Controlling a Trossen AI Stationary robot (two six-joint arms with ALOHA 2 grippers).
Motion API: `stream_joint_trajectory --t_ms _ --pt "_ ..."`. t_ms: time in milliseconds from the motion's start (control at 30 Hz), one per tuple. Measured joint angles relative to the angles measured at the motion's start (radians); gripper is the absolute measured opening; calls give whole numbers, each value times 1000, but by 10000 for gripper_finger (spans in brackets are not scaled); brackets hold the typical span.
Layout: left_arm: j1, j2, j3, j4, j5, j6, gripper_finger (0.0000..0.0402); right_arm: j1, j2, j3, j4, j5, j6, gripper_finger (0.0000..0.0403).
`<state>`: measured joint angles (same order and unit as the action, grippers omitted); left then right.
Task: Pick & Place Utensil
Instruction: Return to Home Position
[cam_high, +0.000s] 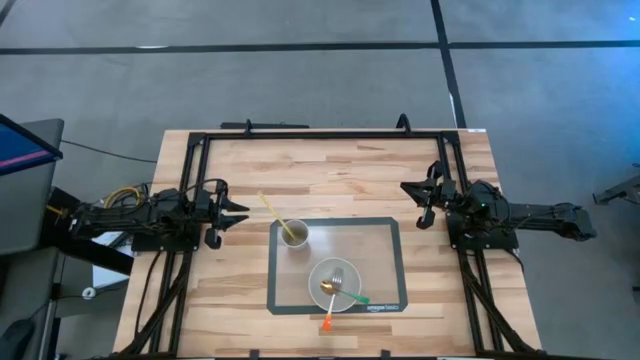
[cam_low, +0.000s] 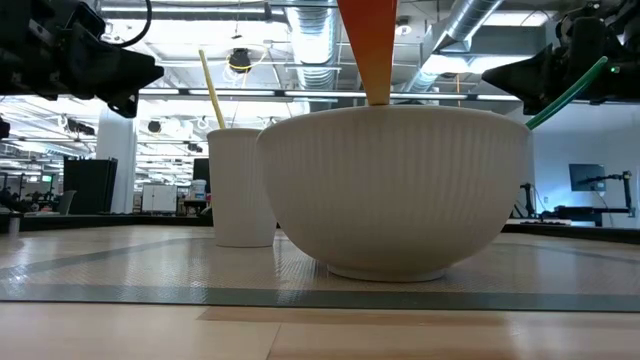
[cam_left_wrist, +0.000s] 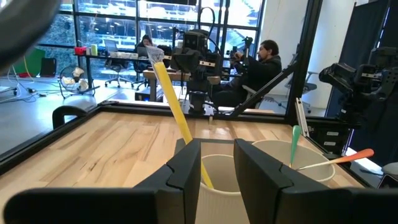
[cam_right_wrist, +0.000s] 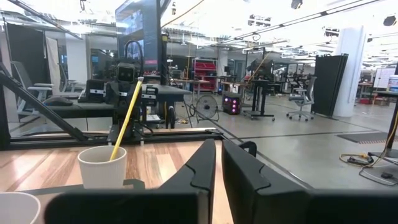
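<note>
On the silicone mat (cam_high: 380, 260) the cup (cam_high: 302, 238) stands beside the bowl (cam_high: 318, 270) with the straw (cam_high: 272, 212) leaning toward the left gripper (cam_high: 240, 213), slightly parted and empty, so a stray swing could clip it and tip the cup; the right gripper (cam_high: 415, 203), almost closed, waits well apart.

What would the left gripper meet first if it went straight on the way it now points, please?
Probably the cup holding the yellow straw, straight ahead of the left gripper, though it might pass above.
</note>
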<state>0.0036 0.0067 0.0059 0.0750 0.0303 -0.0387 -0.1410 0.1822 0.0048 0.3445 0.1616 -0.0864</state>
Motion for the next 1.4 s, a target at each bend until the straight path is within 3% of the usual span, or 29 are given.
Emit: stream_joint_trajectory --t_ms 1400 --pt "0 0 0 4 0 0 97 0 0 0 0 0 0 23"
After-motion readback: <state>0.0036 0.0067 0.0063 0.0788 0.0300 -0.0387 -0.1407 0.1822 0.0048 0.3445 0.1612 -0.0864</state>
